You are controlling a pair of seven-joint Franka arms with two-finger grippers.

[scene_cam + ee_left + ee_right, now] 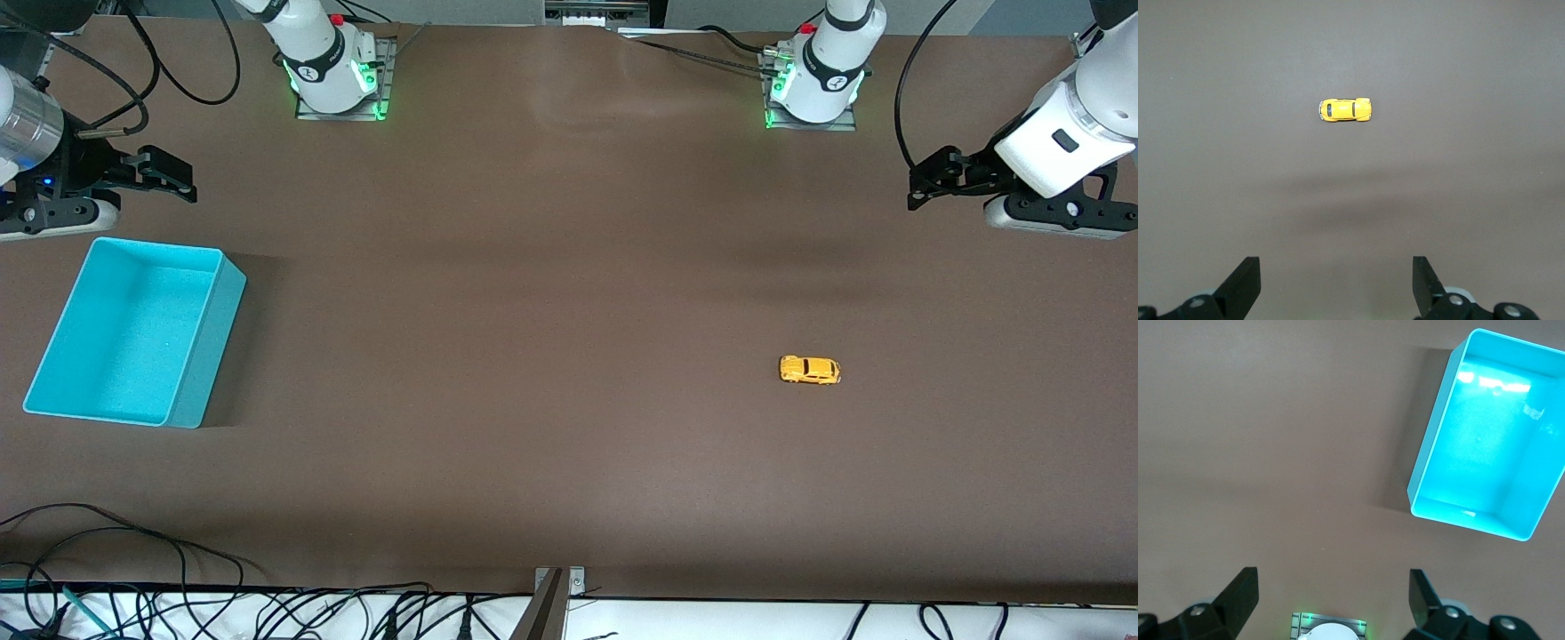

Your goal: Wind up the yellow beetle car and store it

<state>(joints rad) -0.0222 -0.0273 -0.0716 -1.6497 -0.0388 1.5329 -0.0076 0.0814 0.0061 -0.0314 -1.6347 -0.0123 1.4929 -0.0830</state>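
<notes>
The right claw [182, 182] hangs over bare brown worktop [533, 293] at the right arm's end, just above the bin's edge that lies farthest from the front camera. Its two dark fingers [1238, 597] are spread wide in the right wrist view and hold nothing; they touch nothing either. That arm waits.

The bin [133, 333] is turquoise, open-topped and rectangular, sitting flat on the worktop at the right arm's end, nearer to the front camera than the right claw. From the right wrist view its inside [1491, 440] shows only glossy reflections on the floor and walls.

The two arm bases stand along the worktop's edge farthest from the front camera, each lit green at the foot. A small round logo sits on each base, too small to read. No other writing can be made out.

The car [810, 370] is yellow-orange with dark windows and stands on its wheels on open worktop, toward the left arm's end and well apart from the bin. In the left wrist view it [1345, 110] lies crosswise to the fingers, alone on the brown surface.

The left claw [920, 191] hovers over the worktop at the left arm's end. Its fingers [1245, 280] are spread wide, gripping nothing and clear of the car. That arm waits too.
</notes>
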